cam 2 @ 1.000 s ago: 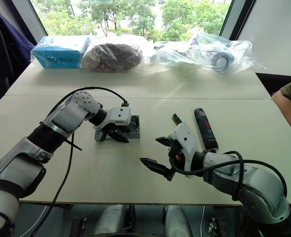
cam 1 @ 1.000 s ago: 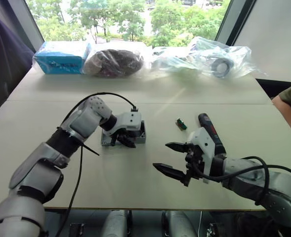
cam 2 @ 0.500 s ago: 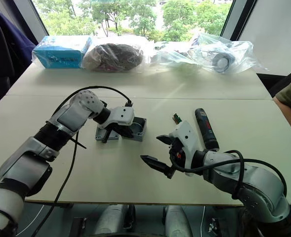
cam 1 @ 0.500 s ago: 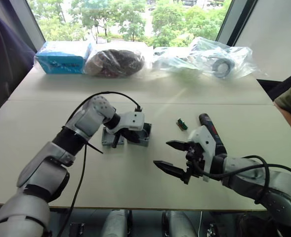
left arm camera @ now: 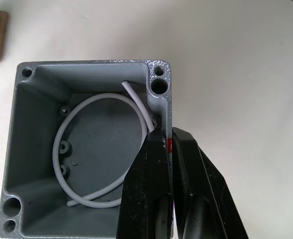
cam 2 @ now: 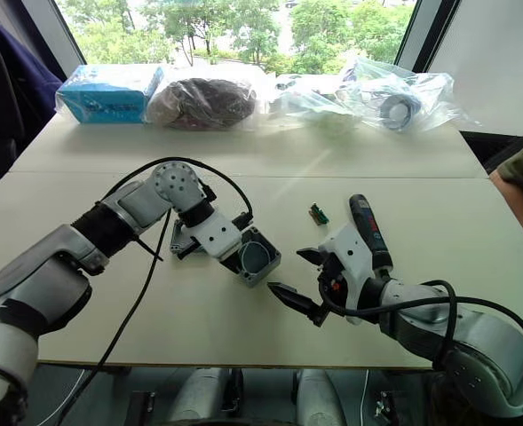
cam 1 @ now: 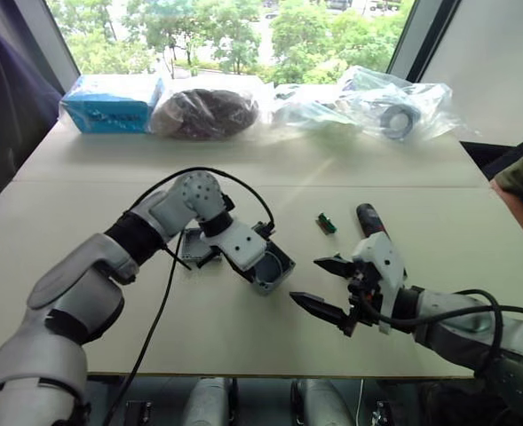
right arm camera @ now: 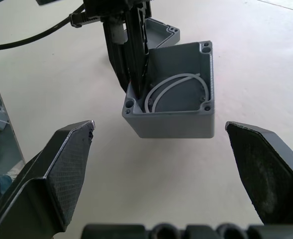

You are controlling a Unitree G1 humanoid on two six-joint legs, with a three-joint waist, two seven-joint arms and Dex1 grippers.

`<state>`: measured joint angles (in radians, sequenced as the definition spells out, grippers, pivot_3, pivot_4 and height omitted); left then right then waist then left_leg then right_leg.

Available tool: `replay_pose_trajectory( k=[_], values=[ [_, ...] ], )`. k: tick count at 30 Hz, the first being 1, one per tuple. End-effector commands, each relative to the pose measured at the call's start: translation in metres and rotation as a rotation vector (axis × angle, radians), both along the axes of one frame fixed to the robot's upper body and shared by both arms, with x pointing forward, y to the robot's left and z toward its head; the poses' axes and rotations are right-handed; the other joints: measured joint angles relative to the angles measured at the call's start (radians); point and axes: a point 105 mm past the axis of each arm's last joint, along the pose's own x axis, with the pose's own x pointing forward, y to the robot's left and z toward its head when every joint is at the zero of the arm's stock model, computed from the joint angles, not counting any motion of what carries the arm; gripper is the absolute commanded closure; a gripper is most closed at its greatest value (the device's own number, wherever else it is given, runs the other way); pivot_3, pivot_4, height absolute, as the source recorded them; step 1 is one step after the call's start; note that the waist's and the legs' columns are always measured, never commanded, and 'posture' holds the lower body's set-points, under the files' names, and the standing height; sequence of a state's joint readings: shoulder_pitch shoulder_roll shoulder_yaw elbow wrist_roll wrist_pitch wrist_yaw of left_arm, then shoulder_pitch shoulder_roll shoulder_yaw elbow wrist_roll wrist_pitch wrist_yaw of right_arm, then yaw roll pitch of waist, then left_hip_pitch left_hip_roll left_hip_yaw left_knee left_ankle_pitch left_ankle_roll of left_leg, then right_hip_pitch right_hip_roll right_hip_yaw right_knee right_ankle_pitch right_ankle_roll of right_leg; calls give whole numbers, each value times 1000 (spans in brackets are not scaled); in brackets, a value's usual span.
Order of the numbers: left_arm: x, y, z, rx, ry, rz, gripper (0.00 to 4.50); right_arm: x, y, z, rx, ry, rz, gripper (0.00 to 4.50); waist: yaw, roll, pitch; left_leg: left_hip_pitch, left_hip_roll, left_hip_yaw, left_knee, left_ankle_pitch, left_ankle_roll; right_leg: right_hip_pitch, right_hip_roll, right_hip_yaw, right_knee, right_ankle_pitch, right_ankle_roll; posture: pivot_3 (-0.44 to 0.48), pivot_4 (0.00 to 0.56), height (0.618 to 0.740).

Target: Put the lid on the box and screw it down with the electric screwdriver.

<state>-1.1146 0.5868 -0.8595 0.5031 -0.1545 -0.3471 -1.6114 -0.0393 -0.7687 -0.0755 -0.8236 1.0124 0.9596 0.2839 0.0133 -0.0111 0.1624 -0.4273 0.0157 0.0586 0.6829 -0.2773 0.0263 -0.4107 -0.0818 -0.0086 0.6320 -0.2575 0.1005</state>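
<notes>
- While my left pincer [left arm camera: 170,199] is clamping one wall of the box [cam 1: 272,267], I am holding it tilted, opening toward my right pincer [cam 1: 325,286].
- My right pincer is gaping wide, near the box but apart.
- To the left of the box, the lid [cam 1: 199,249] is lying on the table [cam 1: 83,204].
- The electric screwdriver [cam 2: 368,231] is resting beside a green connector [cam 1: 326,223].

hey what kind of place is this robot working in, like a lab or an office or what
Probably an office or lab room used as an assembly bench: a plain pale table by a big window onto trees, bagged parts along the far edge, plus a grey box and an electric screwdriver.
</notes>
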Motion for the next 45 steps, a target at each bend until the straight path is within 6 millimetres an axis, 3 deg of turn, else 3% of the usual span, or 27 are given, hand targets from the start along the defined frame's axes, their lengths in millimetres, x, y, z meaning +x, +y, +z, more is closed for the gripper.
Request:
replay_pose_trajectory(
  k=[1,2,3,5,8,12,17,20,24,27,30,32,36,45],
  values=[
    [2,-12,8,-59,-19,-71,4477,-5,2,9,18,-44,-14,0,2,0,0,0,0,0,0,0,0,0,0,0,0,0,0,0,150,740],
    [2,-12,6,-53,-12,-79,4477,-5,2,9,17,-45,-20,0,2,0,0,0,-1,0,1,0,0,1,-1,0,-1,0,0,0,150,740],
    [1,-11,5,-47,-8,-85,3905,-5,2,9,17,-46,-23,0,0,-1,0,0,-1,0,1,0,0,1,-1,0,-1,0,0,0,150,740],
    [3,-10,1,-38,-11,-95,3519,-5,2,10,18,-46,-25,0,-3,-1,0,0,-1,0,1,0,0,1,-1,0,-1,0,0,0,150,740],
    [9,-8,6,-36,-9,-47,2401,-4,2,10,16,-49,-22,0,-3,-1,0,0,0,0,1,0,0,1,0,0,-1,0,0,0,150,740],
    [17,2,43,-84,59,128,2401,-4,1,15,16,-58,-12,0,-4,-1,1,0,0,0,0,0,0,0,1,0,0,0,0,0,150,740],
    [24,28,127,-334,314,504,2401,0,8,38,104,-98,37,0,-11,-2,1,0,1,-1,0,0,0,0,1,0,0,0,0,0,150,740],
    [30,32,147,-546,468,718,2401,2,13,45,112,-106,79,0,-9,-1,1,1,1,-2,0,0,0,1,1,-1,0,-1,2,0,150,740],
    [50,35,160,-848,515,1017,2401,4,22,48,95,-116,144,0,-5,-3,2,1,0,-3,1,0,0,2,0,-2,1,-1,2,0,150,740],
    [69,60,130,-914,448,1416,2401,14,38,48,47,-149,225,0,-10,-4,3,1,0,-3,1,0,0,1,-1,-2,2,0,3,0,150,740],
    [66,94,93,-721,389,1806,2401,18,46,47,8,-179,278,0,-24,-4,3,1,0,-4,1,0,0,1,-1,-1,3,0,3,0,150,740],
    [59,114,81,-613,286,1976,2401,20,48,45,-8,-191,296,0,-24,-5,3,0,0,-5,1,0,-1,0,1,-3,4,0,4,0,150,740],
    [56,120,84,-651,329,2027,2401,22,51,36,-37,-196,322,0,-21,-5,3,0,0,-5,0,1,-2,0,0,-3,4,0,4,0,150,740],
    [50,120,44,-556,402,2119,2401,29,51,31,-77,-247,298,0,-18,-5,3,1,-1,-5,0,5,-9,0,-3,-3,6,0,3,0,150,740]
  ],
)
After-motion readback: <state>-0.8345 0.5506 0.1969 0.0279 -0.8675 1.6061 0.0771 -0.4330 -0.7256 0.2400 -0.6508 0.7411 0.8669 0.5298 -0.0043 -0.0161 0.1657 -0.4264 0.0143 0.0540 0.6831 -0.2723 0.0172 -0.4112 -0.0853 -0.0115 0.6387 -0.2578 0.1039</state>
